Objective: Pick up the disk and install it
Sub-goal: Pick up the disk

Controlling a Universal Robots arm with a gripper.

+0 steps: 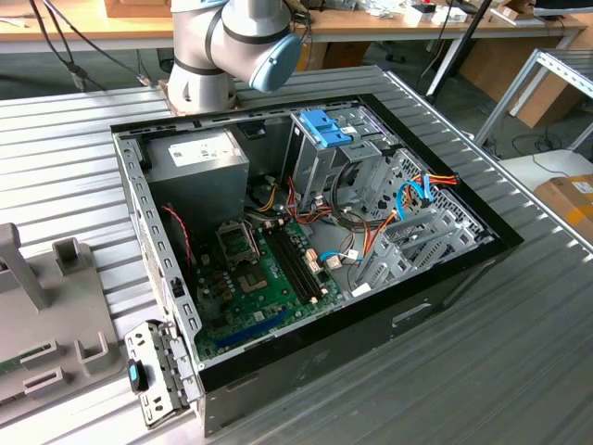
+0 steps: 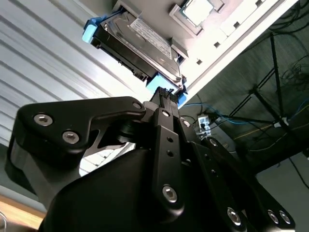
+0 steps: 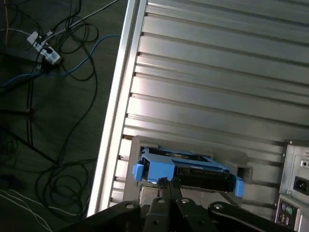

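Note:
The disk (image 3: 186, 169) is a dark drive with light-blue carrier rails. It rests in a grey holder (image 3: 145, 144) on the ribbed metal table, close to the table's edge. In the second wrist view the disk (image 2: 137, 41) shows its white label, and a blue rail end sits below my fingertips. My gripper (image 3: 166, 184) has its two fingers drawn together above the near blue rail of the disk, not touching it. The open computer case (image 1: 306, 232) lies on the table in the exterior view.
Inside the case are a silver drive cage with a blue latch (image 1: 324, 130), a grey power-supply box (image 1: 199, 153), the motherboard (image 1: 259, 269) and loose coloured wires (image 1: 417, 195). A grey fixture (image 1: 37, 278) stands at the exterior view's left. Cables (image 3: 53, 58) lie on the floor beyond the table edge.

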